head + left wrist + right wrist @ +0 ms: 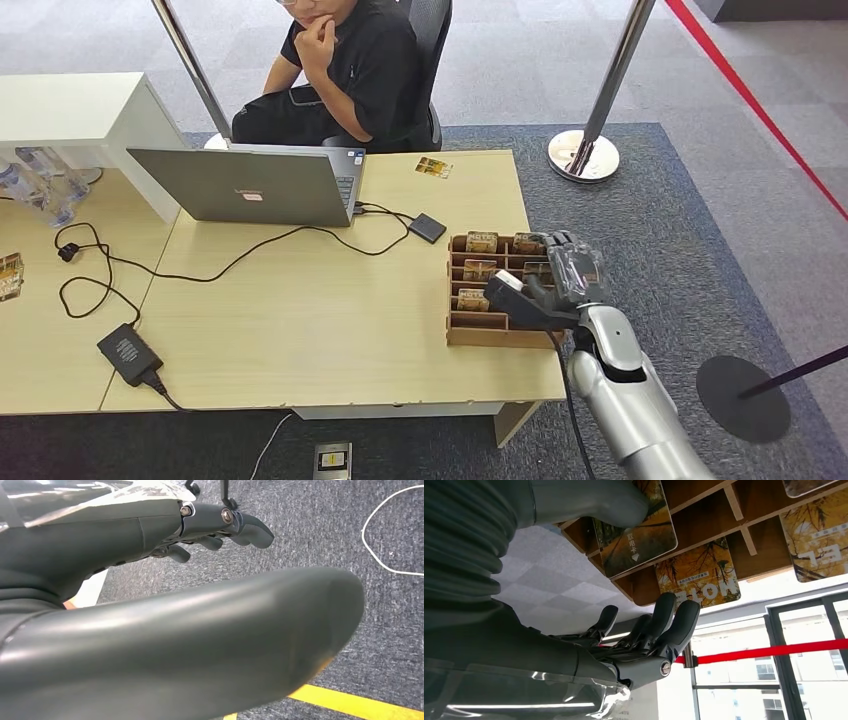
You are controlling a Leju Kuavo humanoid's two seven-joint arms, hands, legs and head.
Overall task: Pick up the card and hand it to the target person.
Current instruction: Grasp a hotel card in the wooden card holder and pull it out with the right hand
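Grey carpet surrounds the pale worktop (300, 320), where I see a person (350, 70) seated behind a laptop (245, 185). My right hand (545, 285) hovers at the wooden card rack (478, 330), fingers (669, 625) spread and holding nothing, thumb near a card (636, 535) in its slot. My left hand (215, 527) hangs empty, fingers loosely apart, over the floor.

In the right wrist view you can read, upside down, the large letters "HOTEL" on a yellow-leaf card (698, 572) in the wooden card rack (744, 510); the neighbouring card (639, 535) in that rack carries the Chinese characters 取电卡 above a small arrow. Smaller print is illegible.
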